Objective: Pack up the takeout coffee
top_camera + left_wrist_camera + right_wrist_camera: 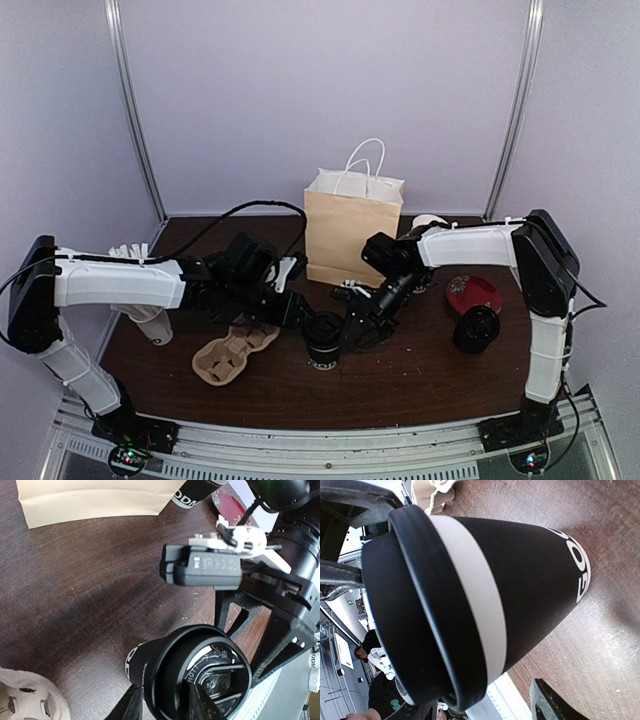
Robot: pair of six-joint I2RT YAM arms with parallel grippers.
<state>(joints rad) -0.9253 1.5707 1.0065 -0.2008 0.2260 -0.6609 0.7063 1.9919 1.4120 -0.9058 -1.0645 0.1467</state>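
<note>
One black takeout cup with white lettering stands upright on the table in front of the bag, its black lid on top. My left gripper pinches the near edge of that lid: one finger is outside the cup wall and the other lies on the lid top. A white band of rim shows under the lid in the right wrist view. My right gripper is open, with both its fingers to the right of the same cup and not touching it. The second cup, without a lid, stands behind my right arm; a loose black lid lies at the right.
A brown paper bag with white handles stands open at the back centre. A cardboard cup carrier lies front left. A white cup with white sticks sits under my left arm. A red disc lies near the second cup.
</note>
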